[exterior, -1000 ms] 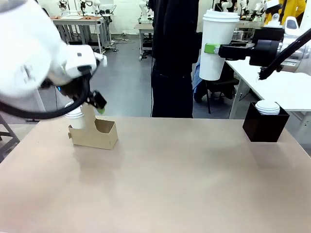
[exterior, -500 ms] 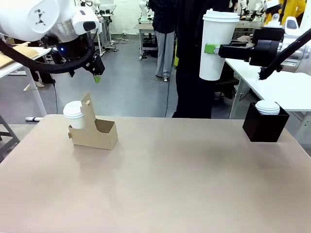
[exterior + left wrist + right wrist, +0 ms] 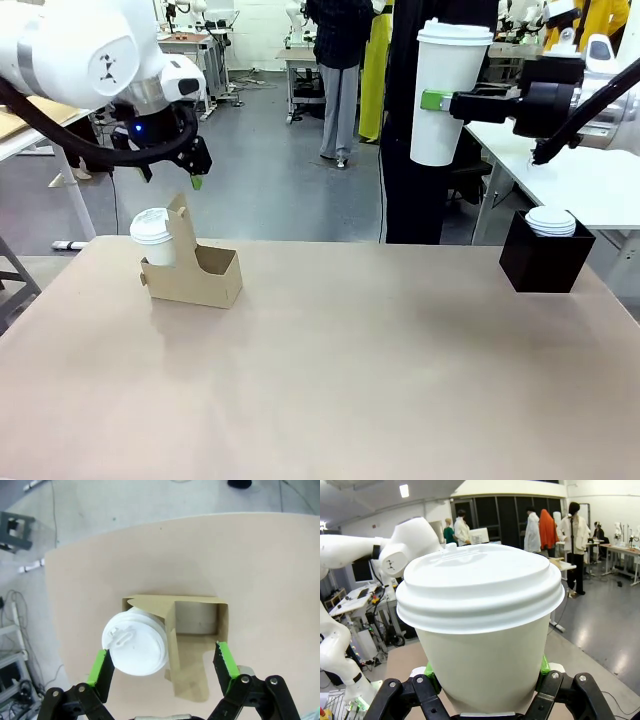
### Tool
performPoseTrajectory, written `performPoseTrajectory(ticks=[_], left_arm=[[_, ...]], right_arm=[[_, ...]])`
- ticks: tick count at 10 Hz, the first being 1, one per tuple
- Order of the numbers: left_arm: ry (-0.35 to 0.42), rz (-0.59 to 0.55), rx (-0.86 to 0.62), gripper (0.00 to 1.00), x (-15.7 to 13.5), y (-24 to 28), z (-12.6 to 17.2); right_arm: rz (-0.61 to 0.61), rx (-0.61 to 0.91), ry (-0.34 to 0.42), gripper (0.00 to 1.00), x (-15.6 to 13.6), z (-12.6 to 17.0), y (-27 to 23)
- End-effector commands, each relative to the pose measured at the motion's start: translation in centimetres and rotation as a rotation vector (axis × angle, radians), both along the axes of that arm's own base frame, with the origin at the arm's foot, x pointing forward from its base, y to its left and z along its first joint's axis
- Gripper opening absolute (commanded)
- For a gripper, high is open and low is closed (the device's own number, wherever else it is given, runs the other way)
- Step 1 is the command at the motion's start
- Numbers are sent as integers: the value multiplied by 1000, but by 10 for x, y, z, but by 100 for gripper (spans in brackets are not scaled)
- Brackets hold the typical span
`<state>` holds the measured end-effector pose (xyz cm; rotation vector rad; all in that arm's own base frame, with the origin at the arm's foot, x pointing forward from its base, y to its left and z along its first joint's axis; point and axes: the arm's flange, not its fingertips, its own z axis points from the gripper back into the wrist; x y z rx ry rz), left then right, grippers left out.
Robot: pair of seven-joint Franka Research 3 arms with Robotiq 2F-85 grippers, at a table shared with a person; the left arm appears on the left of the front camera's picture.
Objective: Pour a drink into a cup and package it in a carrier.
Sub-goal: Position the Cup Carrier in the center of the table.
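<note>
A brown cardboard carrier (image 3: pixel 205 280) stands at the table's far left, and a lidded white cup (image 3: pixel 152 235) sits in its left well. My left gripper (image 3: pixel 195 172) hangs open above and behind it with nothing between its fingers. From the left wrist view I look straight down on that cup (image 3: pixel 134 641) and the carrier (image 3: pixel 200 622), with my left gripper (image 3: pixel 162 666) well above both. My right gripper (image 3: pixel 440 100) is shut on a second lidded white cup (image 3: pixel 440 55), upright, high over the table's far right. That cup (image 3: pixel 480 625) sits close up in my right gripper (image 3: pixel 487 669). The drink is out of view.
A black open-topped box (image 3: pixel 545 262) holding a stack of white lids (image 3: pixel 550 220) stands at the table's far right. People stand beyond the far edge. The carrier's right well (image 3: pixel 197 620) holds nothing. My left arm (image 3: pixel 395 550) shows at the left of the right wrist view.
My left gripper has moved away from the carrier's handle at about the same height, open. The person behind the table has shifted to the right. My right arm and its cup have stayed still.
</note>
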<state>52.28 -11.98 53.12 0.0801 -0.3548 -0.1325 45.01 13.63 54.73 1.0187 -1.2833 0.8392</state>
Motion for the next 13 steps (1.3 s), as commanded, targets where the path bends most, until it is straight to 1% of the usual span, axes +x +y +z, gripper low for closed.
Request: performPoseTrajectory(ticks=[1,4,5,6,7,8,9,13], left_arm=[[21,22,-33,100,3,4,-7],[60,23,-73,100,6,8,-26],[42,10,-57,40,5,7,-28],[49,6,-54,40,5,5,-28],[48,16,-41,0,5,3,-29],[49,15,-44,35,4,2,-29],[50,18,-42,0,5,3,-30],[58,28,-31,0,6,6,-33]], right_arm=[[-5,-1,-15,80,0,3,3],[-5,-1,-15,80,0,3,3],[-5,-1,-15,80,0,3,3],[-5,-1,-15,80,0,3,3],[-5,-1,-15,80,0,3,3],[-5,-1,-15,80,0,3,3],[-5,-1,-15,80,0,3,3],[-5,-1,-15,80,0,3,3]])
